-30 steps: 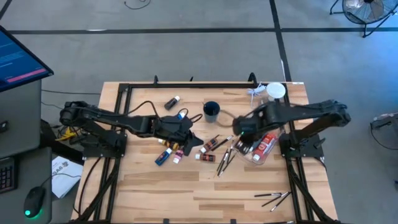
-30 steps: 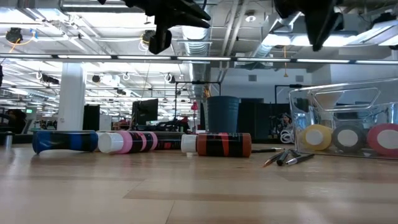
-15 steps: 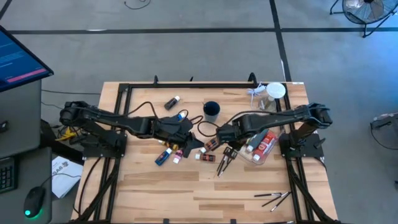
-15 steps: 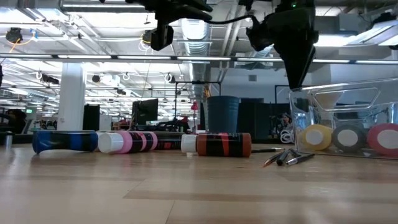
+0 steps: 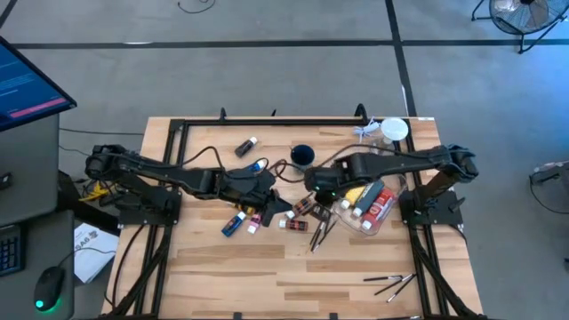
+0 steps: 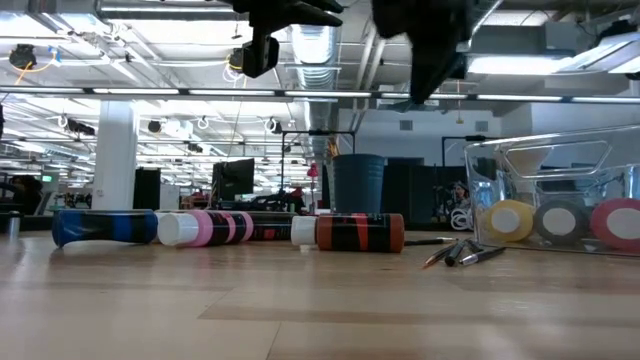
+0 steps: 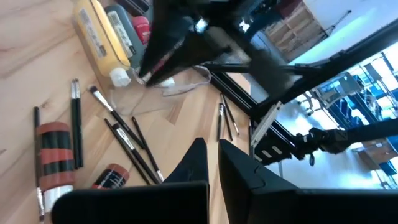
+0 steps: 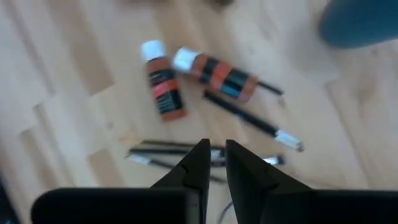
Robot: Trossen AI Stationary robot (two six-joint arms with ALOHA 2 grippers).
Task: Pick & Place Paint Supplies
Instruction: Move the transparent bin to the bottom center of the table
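Observation:
Several paint tubes lie on their sides mid-table: a blue one (image 5: 232, 223), a pink one (image 5: 255, 222) and red-brown ones (image 5: 305, 207) (image 8: 165, 91) (image 8: 217, 74). One brown tube (image 5: 246, 145) lies apart toward the far edge. Thin dark brushes (image 5: 320, 229) (image 8: 186, 153) lie beside the tubes. A yellow bottle (image 5: 358, 192) (image 7: 102, 34) lies in the clear container (image 5: 378, 220). My right gripper (image 5: 316, 184) (image 8: 214, 163) hovers over the red-brown tubes, pointing down, nearly shut and holding nothing. My left gripper (image 5: 269, 192) (image 7: 212, 155) hangs shut above the tubes, also holding nothing.
A dark blue cup (image 5: 302, 156) stands just beyond my right gripper. A clear jar with a white lid (image 5: 394, 131) stands at the far right corner. More brushes (image 5: 391, 283) lie near the front right. Both arms' cables and a dark frame (image 5: 267, 121) run along the far edge.
My right gripper has moved from over the clear container toward the table's left and a little down. It now stands over the red-brown tubes, close to my left gripper.

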